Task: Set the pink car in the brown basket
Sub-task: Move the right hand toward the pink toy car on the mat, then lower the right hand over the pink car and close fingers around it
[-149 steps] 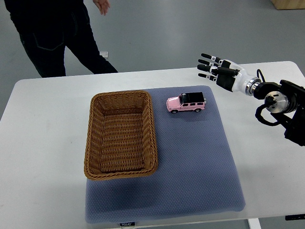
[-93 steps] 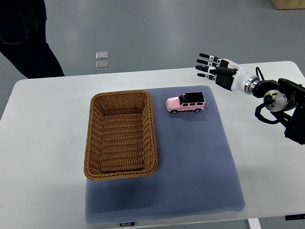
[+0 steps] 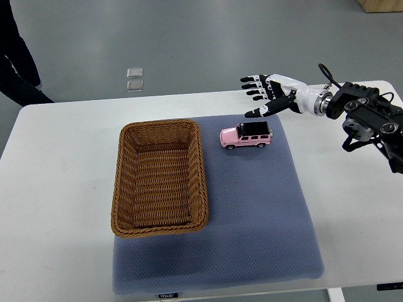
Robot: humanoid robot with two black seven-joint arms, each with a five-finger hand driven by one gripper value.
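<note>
A small pink car with a black roof stands on the blue-grey mat, just right of the brown wicker basket. The basket is empty. My right hand comes in from the right edge, its fingers spread and holding nothing. It hovers just beyond the car's far side, slightly to the right of it, not touching it. The left arm does not show.
The mat lies on a white table. A person's dark-clothed leg stands at the far left edge beyond the table. Two small clear squares lie on the grey floor.
My right hand has moved left and toward the car, fingers still spread. The person has walked off to the left, now only at the frame edge.
</note>
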